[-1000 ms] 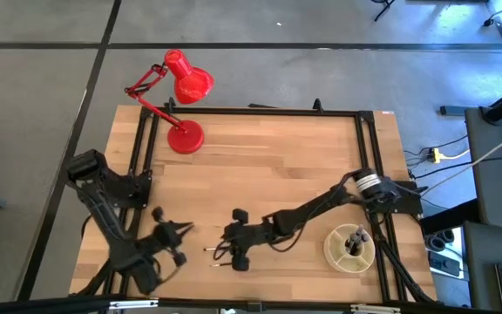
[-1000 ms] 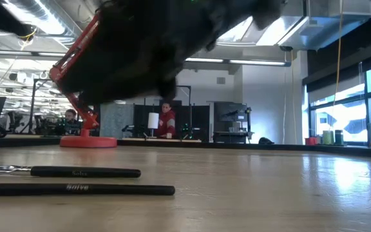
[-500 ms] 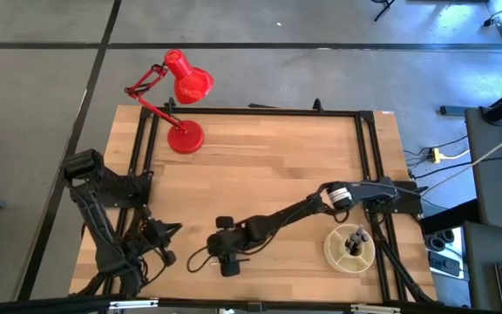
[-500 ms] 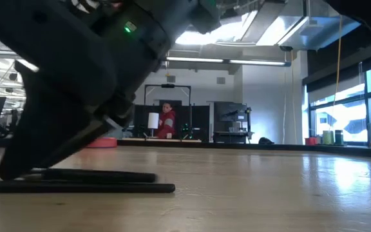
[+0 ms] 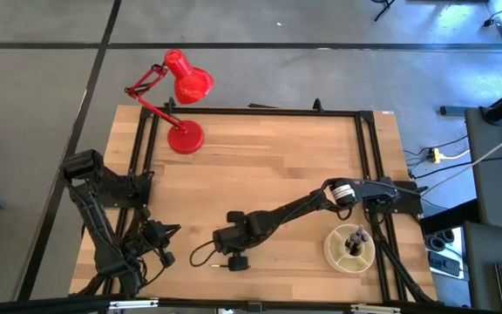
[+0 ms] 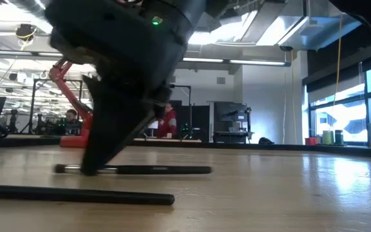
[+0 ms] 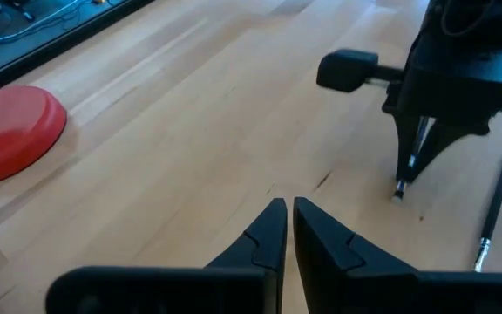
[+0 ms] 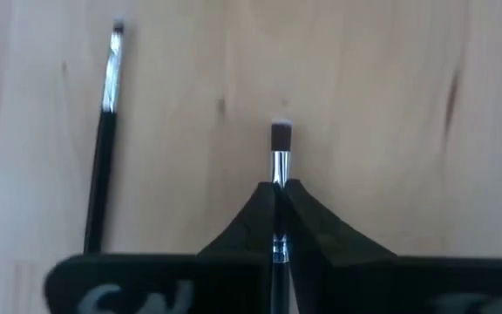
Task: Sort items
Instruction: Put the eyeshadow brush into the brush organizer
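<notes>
1. The right gripper point(image 8: 276, 196) is down at the front middle of the wooden table point(image 5: 277, 157), fingers pinched tight on a thin black makeup brush point(image 8: 279, 166), clamped right at its silver ferrule.
2. Look at the right wrist view: the dark bristle tip pokes out just past the closed fingertips, the handle running back between them.
3. From table height, that gripped brush point(image 6: 134, 170) lies along the wood, the gripper point(image 6: 92, 169) pressing down near one end of it.
4. A second brush point(image 8: 105, 131) lies loose just beside the first, roughly parallel, black handle, silver ferrule, small tip, touching nothing.
5. In the low view it is the long black handle point(image 6: 76, 194) nearest the camera, flat on the table.
6. Over on the left, the left gripper point(image 7: 289, 218) hangs above bare wood near the front left corner, fingers closed together with nothing between them.
7. Its wrist camera catches the right gripper point(image 7: 405, 179) on its brush, the loose brush point(image 7: 493, 209) lying apart from it.
8. A round cream dish point(image 5: 350, 249) sits at the front right with dark brushes standing in it.
9. A red desk lamp point(image 5: 179, 96) stands at the back left corner.
</notes>
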Robot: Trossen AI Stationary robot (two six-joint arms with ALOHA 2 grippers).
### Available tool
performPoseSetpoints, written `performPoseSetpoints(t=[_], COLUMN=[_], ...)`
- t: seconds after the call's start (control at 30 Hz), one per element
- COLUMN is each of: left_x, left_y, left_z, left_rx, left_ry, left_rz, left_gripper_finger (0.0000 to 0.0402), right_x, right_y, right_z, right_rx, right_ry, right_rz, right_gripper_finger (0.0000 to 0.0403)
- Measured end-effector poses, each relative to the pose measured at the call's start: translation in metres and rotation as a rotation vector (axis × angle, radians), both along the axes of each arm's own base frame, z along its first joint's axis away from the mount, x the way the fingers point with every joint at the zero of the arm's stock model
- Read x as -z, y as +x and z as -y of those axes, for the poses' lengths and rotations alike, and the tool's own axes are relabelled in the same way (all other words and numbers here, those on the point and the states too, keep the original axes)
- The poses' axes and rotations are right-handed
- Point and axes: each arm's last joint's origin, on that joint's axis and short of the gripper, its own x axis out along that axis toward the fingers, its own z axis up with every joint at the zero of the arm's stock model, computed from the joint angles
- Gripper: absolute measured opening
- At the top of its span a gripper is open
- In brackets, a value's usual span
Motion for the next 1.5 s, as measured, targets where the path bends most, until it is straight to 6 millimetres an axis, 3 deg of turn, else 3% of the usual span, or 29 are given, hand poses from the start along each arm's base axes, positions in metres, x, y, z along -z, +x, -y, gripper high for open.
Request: performPoseSetpoints(t=[0.27,0.37,0.53,0.7,0.83,0.97,1.13,1.27,1.5], left_x=[0.000,0.001,0.002,0.003,0.004,0.004,0.003,0.002,0.001], left_y=[0.000,0.000,-0.002,-0.007,-0.011,-0.012,-0.011,-0.010,-0.010], left_z=[0.000,0.000,0.001,0.005,0.009,0.010,0.010,0.010,0.009], left_rx=[-0.003,-0.008,-0.028,-0.007,0.014,0.015,0.032,0.041,0.045], left_ry=[-0.005,-0.014,-0.038,-0.061,-0.083,-0.093,-0.079,-0.068,-0.050], left_rz=[0.003,-0.007,-0.065,-0.067,-0.054,-0.033,0.015,0.038,0.046], left_gripper_finger=[0.0020,0.0020,0.0020,0.0020,0.0020,0.0020,0.0020,0.0020,0.0020], right_x=[-0.003,-0.024,-0.061,-0.135,-0.159,-0.196,-0.198,-0.203,-0.175], right_y=[-0.009,-0.013,-0.037,-0.083,-0.129,-0.189,-0.253,-0.294,-0.353], right_z=[0.003,-0.002,-0.017,-0.035,-0.056,-0.071,-0.087,-0.088,-0.081], right_rx=[0.057,0.060,0.087,0.204,0.287,0.388,0.463,0.454,0.419], right_ry=[-0.011,-0.025,-0.166,-0.295,-0.393,-0.437,-0.443,-0.363,-0.292], right_rz=[-0.092,-0.073,-0.032,0.135,0.210,0.349,0.450,0.542,0.555], right_gripper_finger=[0.0010,0.0010,0.0009,0.0005,0.0001,0.0001,0.0001,0.0001,0.0002])
